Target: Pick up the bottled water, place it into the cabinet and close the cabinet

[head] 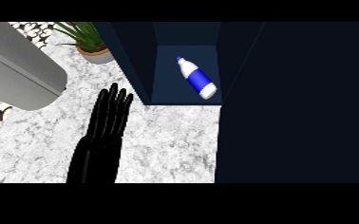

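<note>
Black and flat, your left hand [111, 111] lies over the white marbled worktop [172, 142], fingers straight and together, pointing up the view, with nothing in it. Your right hand is nowhere to be seen. Just right of those fingertips stands the dark navy cabinet [136, 61], its front open to you, and inside on the blue floor lies the bottled water [196, 78]: a white plastic bottle with a blue label and blue cap, on its side, tilted with the cap toward the upper left. It is well apart from your hand. A broad dark panel [288, 104] fills the right side of the view. Up beyond your hand sits a green spiky plant in a pale round pot [95, 52], and a large grey rounded object [28, 76] occupies the left edge.
</note>
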Controlling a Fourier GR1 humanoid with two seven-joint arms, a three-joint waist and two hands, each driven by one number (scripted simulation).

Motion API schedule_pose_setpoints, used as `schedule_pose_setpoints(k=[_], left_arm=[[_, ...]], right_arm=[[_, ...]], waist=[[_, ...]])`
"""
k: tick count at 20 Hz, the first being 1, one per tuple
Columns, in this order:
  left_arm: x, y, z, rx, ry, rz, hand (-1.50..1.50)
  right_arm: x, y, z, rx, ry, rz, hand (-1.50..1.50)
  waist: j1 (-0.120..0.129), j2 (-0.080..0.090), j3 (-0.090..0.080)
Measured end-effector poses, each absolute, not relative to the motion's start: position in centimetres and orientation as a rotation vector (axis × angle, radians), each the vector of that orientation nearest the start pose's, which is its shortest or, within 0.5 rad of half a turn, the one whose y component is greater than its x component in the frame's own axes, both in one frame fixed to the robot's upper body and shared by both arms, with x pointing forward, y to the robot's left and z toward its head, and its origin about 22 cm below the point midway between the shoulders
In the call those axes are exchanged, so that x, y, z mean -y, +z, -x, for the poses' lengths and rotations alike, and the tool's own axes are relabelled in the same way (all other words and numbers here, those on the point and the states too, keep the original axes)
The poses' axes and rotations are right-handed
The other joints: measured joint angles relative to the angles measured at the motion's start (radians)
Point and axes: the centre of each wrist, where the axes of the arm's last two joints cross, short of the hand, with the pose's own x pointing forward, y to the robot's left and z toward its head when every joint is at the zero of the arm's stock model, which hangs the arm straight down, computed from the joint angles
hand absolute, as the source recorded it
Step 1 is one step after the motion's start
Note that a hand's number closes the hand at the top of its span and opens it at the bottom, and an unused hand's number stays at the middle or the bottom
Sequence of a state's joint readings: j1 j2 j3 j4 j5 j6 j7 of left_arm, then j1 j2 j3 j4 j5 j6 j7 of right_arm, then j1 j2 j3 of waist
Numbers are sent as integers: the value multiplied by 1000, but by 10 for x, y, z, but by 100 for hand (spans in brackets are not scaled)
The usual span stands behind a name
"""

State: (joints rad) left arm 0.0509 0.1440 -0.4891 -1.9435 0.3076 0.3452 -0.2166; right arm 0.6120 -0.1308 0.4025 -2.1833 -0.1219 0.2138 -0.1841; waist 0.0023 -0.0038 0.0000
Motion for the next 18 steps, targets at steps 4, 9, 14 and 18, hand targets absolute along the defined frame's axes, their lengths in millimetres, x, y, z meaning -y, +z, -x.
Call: schedule_pose_setpoints(k=[4, 9, 14, 18], left_arm=[[-164, 74, -171, 1938, 143, 393, -150], [-186, 77, -145, 1954, 174, 358, -150], [-212, 83, -122, 1976, 204, 310, -150], [-230, 91, -108, 1982, 223, 300, -150]], right_arm=[[205, 57, -94, 1719, 258, -482, 150], [198, 67, -94, 1682, 411, -507, 150], [194, 77, -91, 1664, 536, -495, 150], [192, 86, -93, 1674, 620, -460, 150]], waist=[[4, 1, 0], [14, 6, 1], [16, 7, 2], [19, 7, 1]])
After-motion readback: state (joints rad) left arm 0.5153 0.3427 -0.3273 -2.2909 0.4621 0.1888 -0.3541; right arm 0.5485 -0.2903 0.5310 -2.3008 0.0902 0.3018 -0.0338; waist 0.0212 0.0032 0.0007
